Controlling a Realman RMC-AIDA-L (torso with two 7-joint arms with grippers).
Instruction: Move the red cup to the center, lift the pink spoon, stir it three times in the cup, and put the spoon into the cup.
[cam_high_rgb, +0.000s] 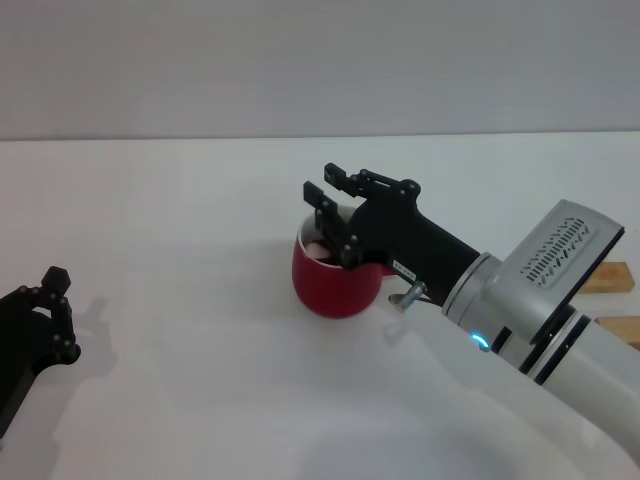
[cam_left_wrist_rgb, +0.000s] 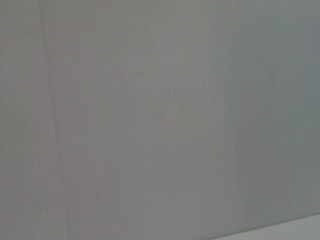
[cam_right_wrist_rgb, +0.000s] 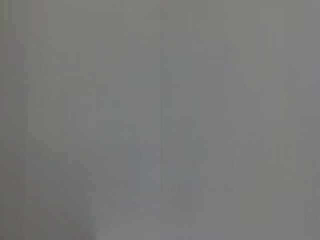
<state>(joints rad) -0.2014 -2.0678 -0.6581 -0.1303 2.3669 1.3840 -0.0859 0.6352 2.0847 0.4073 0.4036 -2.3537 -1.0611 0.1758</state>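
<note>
Right gripper (cam_high_rgb: 325, 200) barely open over the red cup (cam_high_rgb: 335, 280), both fingers above its rim, arm slanting in from the cup's right | left gripper (cam_high_rgb: 45, 310) parked well left of cup, grip unclear | bare white table (cam_high_rgb: 180, 220) around cup; wooden blocks (cam_high_rgb: 610, 280) beyond the arm | pinkish patch inside cup, pink spoon not identifiable

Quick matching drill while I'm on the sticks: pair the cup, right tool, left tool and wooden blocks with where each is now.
1 cup
2 right tool
3 left tool
4 blocks

a far right of the table
b low at the left edge
c at the cup's mouth
d around the middle

Pairs: 1-d, 2-c, 3-b, 4-a
</note>
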